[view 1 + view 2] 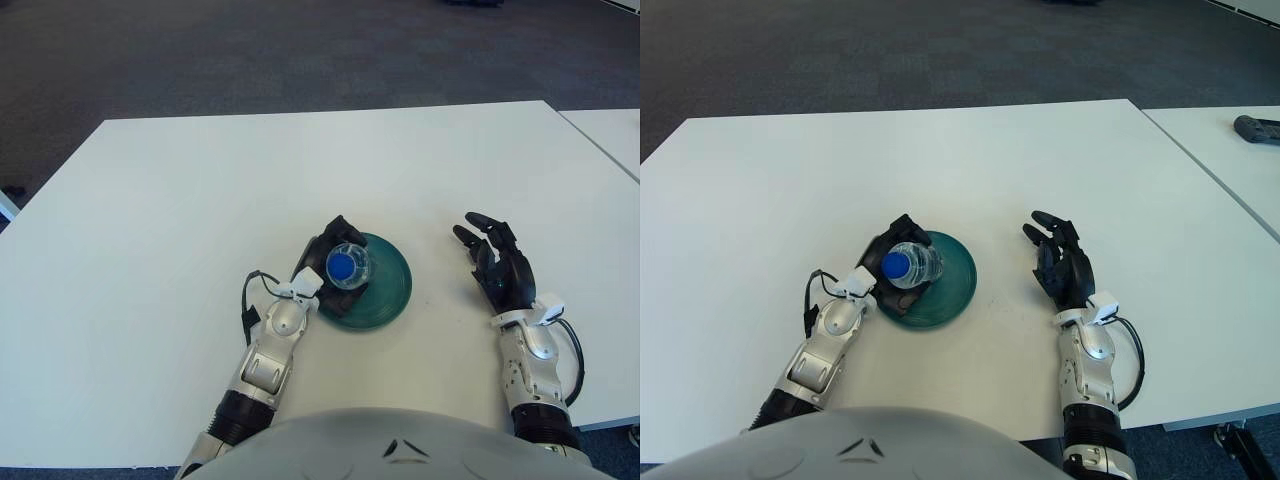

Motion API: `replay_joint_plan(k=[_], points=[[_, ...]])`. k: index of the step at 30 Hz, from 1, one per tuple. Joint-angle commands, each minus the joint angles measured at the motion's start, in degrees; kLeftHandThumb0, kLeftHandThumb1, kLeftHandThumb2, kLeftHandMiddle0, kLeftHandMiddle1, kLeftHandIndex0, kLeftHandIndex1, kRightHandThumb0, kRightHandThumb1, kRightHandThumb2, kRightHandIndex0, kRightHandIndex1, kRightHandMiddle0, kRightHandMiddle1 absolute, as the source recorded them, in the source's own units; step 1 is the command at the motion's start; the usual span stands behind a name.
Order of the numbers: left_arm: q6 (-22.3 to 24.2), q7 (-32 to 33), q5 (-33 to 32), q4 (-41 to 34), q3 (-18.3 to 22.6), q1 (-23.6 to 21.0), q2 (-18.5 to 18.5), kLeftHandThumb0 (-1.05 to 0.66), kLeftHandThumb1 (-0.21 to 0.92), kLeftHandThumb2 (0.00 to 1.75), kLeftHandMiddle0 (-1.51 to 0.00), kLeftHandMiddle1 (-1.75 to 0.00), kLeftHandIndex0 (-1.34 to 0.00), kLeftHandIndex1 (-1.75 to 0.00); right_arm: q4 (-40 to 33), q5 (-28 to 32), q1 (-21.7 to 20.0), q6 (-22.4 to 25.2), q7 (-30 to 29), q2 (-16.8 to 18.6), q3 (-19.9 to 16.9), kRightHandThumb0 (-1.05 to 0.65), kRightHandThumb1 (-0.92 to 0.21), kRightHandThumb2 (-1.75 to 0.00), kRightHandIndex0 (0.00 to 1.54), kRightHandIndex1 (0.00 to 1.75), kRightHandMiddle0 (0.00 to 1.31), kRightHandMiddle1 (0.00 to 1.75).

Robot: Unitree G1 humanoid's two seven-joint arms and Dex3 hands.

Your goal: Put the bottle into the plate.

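A clear plastic bottle [347, 267] with a blue cap stands upright over the left part of a dark green plate [385, 298] near the table's front middle. My left hand [328, 262] is wrapped around the bottle, fingers curled on its far and left sides. Whether the bottle's base touches the plate is hidden by the hand. My right hand [500, 268] shows to the right of the plate, fingers spread, holding nothing.
The white table [200, 200] stretches wide to the left and back. A second white table [1220, 140] stands at the right across a narrow gap, with a dark object [1258, 129] on it. Dark carpet lies beyond.
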Motion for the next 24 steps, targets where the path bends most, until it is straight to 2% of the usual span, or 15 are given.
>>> replay_joint_plan(k=[1, 6, 14, 21, 24], points=[[2.6, 0.0, 0.0, 1.6, 0.3, 0.6, 0.2, 0.0, 0.11, 1.56, -0.76, -1.74, -0.54, -1.75, 7.9, -1.0, 4.3, 4.5, -0.7, 2.6, 1.3, -0.68, -0.92, -0.6, 0.39, 0.6, 0.08, 0.98], [2.7, -0.2, -0.4, 1.8, 0.7, 0.3, 0.1, 0.0, 0.11, 1.56, -0.76, -1.74, -0.54, -1.75, 7.8, -1.0, 4.3, 4.5, -0.7, 2.6, 1.3, -0.68, -0.92, -0.6, 0.39, 0.6, 0.08, 0.98], [0.0, -0.2, -1.4, 4.1, 1.7, -0.5, -0.2, 0.0, 0.1, 1.58, -0.76, -1.75, -0.56, -1.75, 7.6, -1.1, 4.6, 4.5, -0.8, 2.7, 1.4, -0.68, -0.92, -0.6, 0.39, 0.6, 0.08, 0.98], [-3.5, 1.1, -1.3, 6.5, 2.4, -1.2, -0.6, 0.0, 0.03, 1.65, -0.81, -1.75, -0.6, -1.75, 7.3, -1.1, 4.7, 4.5, -0.8, 2.8, 1.5, -0.68, -0.92, -0.6, 0.39, 0.6, 0.08, 0.98], [-7.0, 1.6, -2.0, 10.2, 2.7, -2.8, -1.3, 0.0, 0.08, 1.6, -0.78, -1.74, -0.56, -1.75, 7.2, -1.1, 4.8, 4.5, -0.8, 2.8, 1.5, -0.68, -0.92, -0.6, 0.39, 0.6, 0.08, 0.98]])
